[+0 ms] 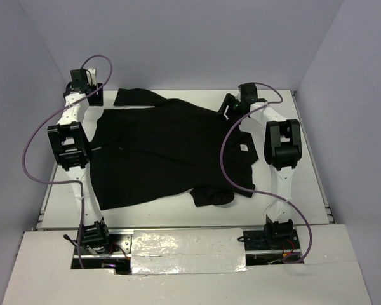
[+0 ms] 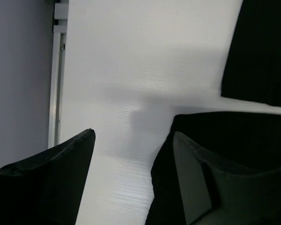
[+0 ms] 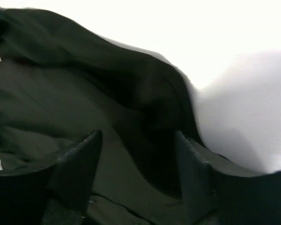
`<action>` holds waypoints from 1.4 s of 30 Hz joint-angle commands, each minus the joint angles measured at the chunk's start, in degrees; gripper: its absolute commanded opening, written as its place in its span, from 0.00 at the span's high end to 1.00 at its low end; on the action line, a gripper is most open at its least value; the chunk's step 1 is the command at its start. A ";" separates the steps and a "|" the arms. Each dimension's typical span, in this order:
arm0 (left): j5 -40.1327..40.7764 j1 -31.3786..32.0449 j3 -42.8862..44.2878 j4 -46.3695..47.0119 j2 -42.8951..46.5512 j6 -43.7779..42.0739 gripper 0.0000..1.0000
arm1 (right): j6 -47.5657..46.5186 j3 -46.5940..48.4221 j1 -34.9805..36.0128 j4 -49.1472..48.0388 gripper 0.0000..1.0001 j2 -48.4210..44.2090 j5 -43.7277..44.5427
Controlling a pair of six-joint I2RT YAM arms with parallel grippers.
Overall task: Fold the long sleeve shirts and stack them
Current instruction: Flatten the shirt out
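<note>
One black long sleeve shirt (image 1: 159, 152) lies spread over the white table (image 1: 178, 206), with a small white tag (image 1: 243, 147) near its right side and a sleeve folded in at the front right. My left gripper (image 1: 96, 96) is at the shirt's far left corner. In the left wrist view it (image 2: 133, 136) stands open over bare table, with the shirt's edge (image 2: 262, 61) under and beyond its right finger. My right gripper (image 1: 230, 105) hovers at the far right edge of the shirt. Its jaws (image 3: 138, 136) are open, with rumpled black cloth (image 3: 84, 93) below them and nothing clamped.
Grey walls close in the table at the left, back and right. A metal rail (image 2: 56, 84) runs along the table's left edge. Purple cables (image 1: 32, 149) loop beside both arms. A crinkled reflective strip (image 1: 190, 244) lies between the arm bases at the front.
</note>
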State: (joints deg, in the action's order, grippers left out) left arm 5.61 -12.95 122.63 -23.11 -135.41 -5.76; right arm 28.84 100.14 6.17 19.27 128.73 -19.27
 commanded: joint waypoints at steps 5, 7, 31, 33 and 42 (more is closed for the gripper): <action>-4.17 -6.01 3.59 -8.43 6.18 8.02 0.06 | -2.73 -4.40 -5.19 5.25 0.20 -10.15 6.07; -6.82 -7.52 -3.25 -8.53 10.06 7.70 0.04 | -4.05 -8.35 -5.74 6.22 0.18 -14.11 7.31; -18.70 -6.74 -33.23 -7.47 13.76 0.67 1.00 | -4.33 -24.36 -11.44 6.40 1.00 -17.34 6.07; -18.53 -7.53 -34.82 -7.82 16.31 -0.39 1.00 | -2.40 -30.16 -12.76 4.48 1.00 -20.52 7.75; -15.18 -9.11 -47.04 -6.33 27.48 -2.76 1.00 | 1.13 -42.39 -13.91 1.47 1.00 -30.03 7.40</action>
State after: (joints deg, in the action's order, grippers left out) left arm -9.56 -21.87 77.82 -28.80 -112.38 -6.28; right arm 28.75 59.18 -8.01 22.92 101.27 -12.47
